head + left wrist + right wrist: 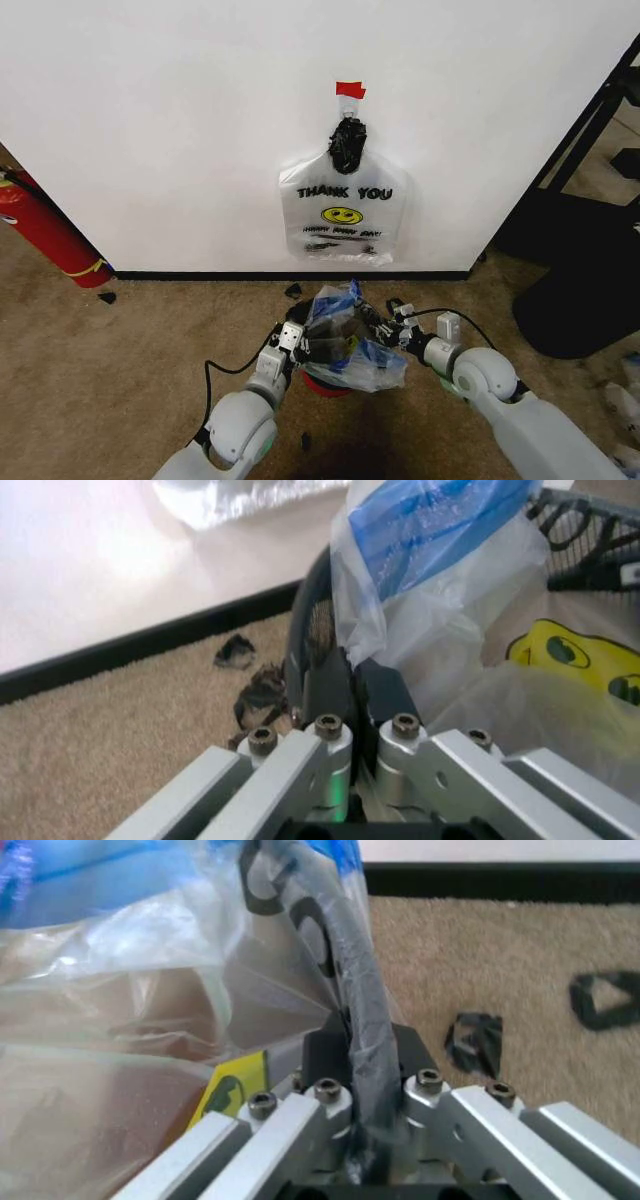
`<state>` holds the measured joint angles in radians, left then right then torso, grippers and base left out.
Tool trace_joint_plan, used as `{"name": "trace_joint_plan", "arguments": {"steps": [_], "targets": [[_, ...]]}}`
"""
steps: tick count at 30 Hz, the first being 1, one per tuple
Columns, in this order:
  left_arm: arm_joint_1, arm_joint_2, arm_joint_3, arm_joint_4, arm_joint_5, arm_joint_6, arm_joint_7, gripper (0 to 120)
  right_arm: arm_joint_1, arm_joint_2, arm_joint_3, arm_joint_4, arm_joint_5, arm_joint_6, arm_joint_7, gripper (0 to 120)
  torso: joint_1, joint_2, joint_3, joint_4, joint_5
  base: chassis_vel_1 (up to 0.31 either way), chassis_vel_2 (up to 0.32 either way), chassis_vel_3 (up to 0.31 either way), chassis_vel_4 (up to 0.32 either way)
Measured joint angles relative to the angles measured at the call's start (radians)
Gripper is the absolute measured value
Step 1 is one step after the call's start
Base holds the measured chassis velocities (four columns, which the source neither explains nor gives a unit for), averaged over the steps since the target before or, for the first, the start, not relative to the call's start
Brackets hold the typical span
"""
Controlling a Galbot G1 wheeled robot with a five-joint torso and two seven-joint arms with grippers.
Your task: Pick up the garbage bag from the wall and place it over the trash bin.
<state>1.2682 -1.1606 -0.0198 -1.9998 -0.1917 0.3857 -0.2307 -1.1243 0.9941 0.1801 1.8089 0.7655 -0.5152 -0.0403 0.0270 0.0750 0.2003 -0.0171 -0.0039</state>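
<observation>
While both arms reach down to the bin, the scene counts out like this:

Trash bin: one, a black mesh trash bin (322, 352) with a red base, on the carpet just in front of the wall (180, 130).
Garbage bag: one garbage bag (352, 340) is draped over the bin, see-through with blue patches and a yellow smiley panel; its plastic lies over the rim on both sides.
Second bag: one more "THANK YOU" bag (343, 212) hangs on the wall above the bin, under one piece of red tape (350, 90).
Left gripper: the left gripper (296, 340) sits at the bin's left side; in the left wrist view the left gripper's fingers (325, 686) are pressed together on the bag's plastic, with the bin's rim just beside them.
Right gripper: the right gripper (392, 325) sits at the bin's right side; in the right wrist view its fingers (325, 1054) are pinched on the bag-covered rim.
Fire extinguisher: one red fire extinguisher (45, 235), well to the left of the bin, against the wall.
Black scraps: several black scraps (294, 291) lie on the carpet near the bin.
</observation>
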Motion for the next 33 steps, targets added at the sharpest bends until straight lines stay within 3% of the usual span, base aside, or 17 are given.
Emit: {"name": "trace_joint_plan", "arguments": {"steps": [5, 11, 14, 20, 23, 26, 33], "targets": [[0.060, -0.008, -0.024, -0.024, 0.052, -0.047, 0.018, 0, -0.061, 0.026, 0.003, 0.060, 0.023, 0.015, 0.117, 0, 0.000, 0.000, 0.000, 0.0000, 0.0000, 0.000, 0.000, 0.000, 0.000], [0.123, -0.039, -0.057, -0.047, 0.153, -0.151, 0.032, 0, -0.144, 0.124, 0.054, 0.121, 0.006, 0.188, 0.209, 0, 0.000, 0.000, 0.000, 0.0001, 0.0001, 0.000, 0.000, 0.000, 0.000], [0.135, -0.046, -0.067, -0.047, 0.180, -0.174, 0.032, 0, -0.168, 0.146, 0.087, 0.137, -0.009, 0.216, 0.202, 0, 0.000, 0.000, 0.000, -0.0003, 0.0000, 0.000, 0.000, 0.000, 0.000], [0.173, -0.065, -0.093, -0.058, 0.253, -0.233, 0.028, 0, -0.256, 0.180, 0.202, 0.161, -0.152, 0.333, 0.064, 0, 0.000, 0.000, 0.000, -0.0003, 0.0000, 0.000, 0.000, 0.000, 0.000], [0.182, -0.067, -0.106, -0.064, 0.257, -0.238, 0.025, 0, -0.280, 0.168, 0.263, 0.131, -0.225, 0.442, -0.078, 0, 0.000, 0.000, 0.000, -0.0002, 0.0002, 0.000, 0.000, 0.000, 0.000], [0.178, -0.068, -0.117, -0.053, 0.256, -0.239, 0.019, 0, -0.291, 0.157, 0.310, 0.122, -0.225, 0.473, -0.166, 0, 0.000, 0.000, 0.000, -0.0001, 0.0001, 0.000, 0.000, 0.000, 0.000], [0.181, -0.067, -0.120, -0.031, 0.222, -0.302, 0.020, 3, -0.288, 0.154, 0.333, 0.099, -0.130, 0.470, -0.206, 0, 0.000, 0.000, 0.000, -0.0002, 0.0002, 0.000, 0.000, 0.000, 0.000]]}}
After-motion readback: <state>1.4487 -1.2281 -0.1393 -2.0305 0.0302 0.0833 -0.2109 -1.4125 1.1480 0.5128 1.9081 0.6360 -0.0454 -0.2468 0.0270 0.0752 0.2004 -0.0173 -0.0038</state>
